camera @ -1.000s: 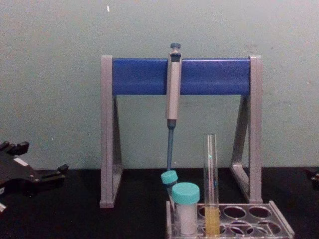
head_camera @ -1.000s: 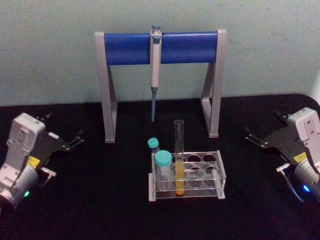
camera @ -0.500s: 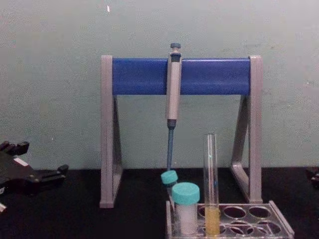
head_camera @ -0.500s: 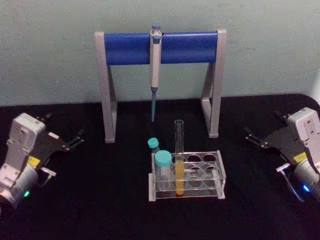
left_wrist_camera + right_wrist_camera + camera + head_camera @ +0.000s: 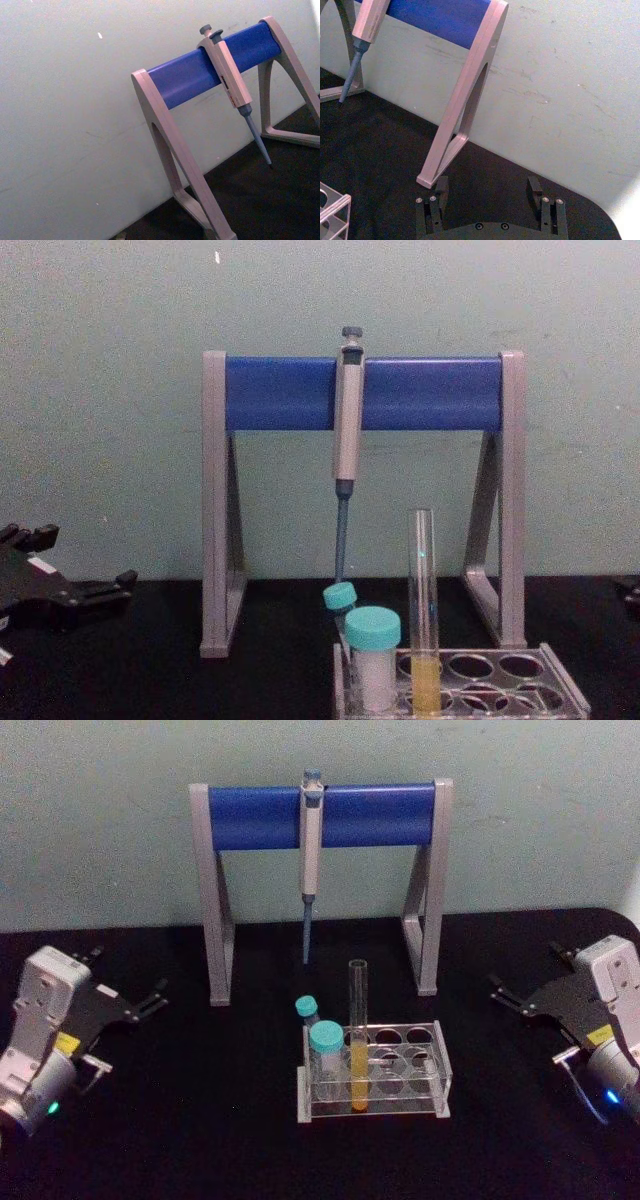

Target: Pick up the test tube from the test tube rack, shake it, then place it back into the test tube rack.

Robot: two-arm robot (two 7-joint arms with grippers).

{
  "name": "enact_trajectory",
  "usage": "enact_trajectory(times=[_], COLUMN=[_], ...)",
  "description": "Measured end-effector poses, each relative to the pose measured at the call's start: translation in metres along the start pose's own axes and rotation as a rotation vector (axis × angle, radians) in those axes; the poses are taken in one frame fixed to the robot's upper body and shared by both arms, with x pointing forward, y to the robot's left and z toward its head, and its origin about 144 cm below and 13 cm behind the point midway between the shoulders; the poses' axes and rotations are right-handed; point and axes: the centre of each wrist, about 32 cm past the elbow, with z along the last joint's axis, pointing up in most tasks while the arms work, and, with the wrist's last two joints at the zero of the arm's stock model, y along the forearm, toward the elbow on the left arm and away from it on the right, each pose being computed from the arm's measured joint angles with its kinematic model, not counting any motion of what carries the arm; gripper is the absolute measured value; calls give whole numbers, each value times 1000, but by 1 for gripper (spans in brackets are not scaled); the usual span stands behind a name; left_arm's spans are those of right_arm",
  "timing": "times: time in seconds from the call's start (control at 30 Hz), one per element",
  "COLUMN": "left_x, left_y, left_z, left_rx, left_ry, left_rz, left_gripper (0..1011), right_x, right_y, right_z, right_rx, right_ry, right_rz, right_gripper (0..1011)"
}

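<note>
1. Head view: the tall, thin clear glass test tube (image 5: 358,1030) with yellow-orange liquid in its bottom stands upright in the low clear plastic test tube rack (image 5: 441,1072). It sits toward the rack's left end, just beside two shorter teal-capped tubes (image 5: 325,1042). The rack sits mid-table on the black table (image 5: 200,1130). My left claw (image 5: 127,972) rests at the table's left side, well apart from the rack, with its fingers spread and nothing between them. My right claw (image 5: 527,968) rests at the right side, likewise spread and empty. Behind the rack, a grey-blue pipette (image 5: 310,850) hangs from the blue bar of a tall grey-and-blue pipette stand (image 5: 250,817).

2. Left wrist view: the stand (image 5: 185,77) and the hanging pipette (image 5: 231,77) show against the pale wall.

3. Right wrist view: my right claw (image 5: 487,192) has its two black fingers (image 5: 441,189) held wide apart, holding nothing. Beyond them are a grey leg of the stand (image 5: 470,100) and a corner of the rack (image 5: 332,210).

4. Chest view: the test tube (image 5: 423,600) rises upright out of the rack (image 5: 562,695), taller than the capped tubes (image 5: 372,640) beside it. My left claw (image 5: 80,558) lies at the left edge, spread and empty.
</note>
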Motion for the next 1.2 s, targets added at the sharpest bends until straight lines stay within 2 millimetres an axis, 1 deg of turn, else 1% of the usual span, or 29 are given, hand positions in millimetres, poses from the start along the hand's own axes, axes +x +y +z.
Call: enact_trajectory(times=[0.4, 0.57, 0.83, 0.9, 1.03, 1.2], left_x=[0, 0, 0, 0, 0, 0], left_y=[0, 0, 0, 0, 0, 0], left_z=[0, 0, 0, 0, 0, 0], left_rx=[0, 0, 0, 0, 0, 0], left_ry=[0, 0, 0, 0, 0, 0], left_rz=[0, 0, 0, 0, 0, 0], left_gripper=[1001, 1001, 1001, 1001, 1001, 1001], right_x=[0, 0, -5, -8, -14, -22], right_y=[0, -3, -18, -25, -37, -49], right_z=[0, 1, 6, 9, 13, 19], right_rx=[0, 0, -2, -1, 4, 24], right_ry=[1, 7, 18, 29, 72, 164], right_rz=[-1, 2, 33, 51, 93, 163], right_gripper=[1000, 1000, 1000, 1000, 1000, 1000])
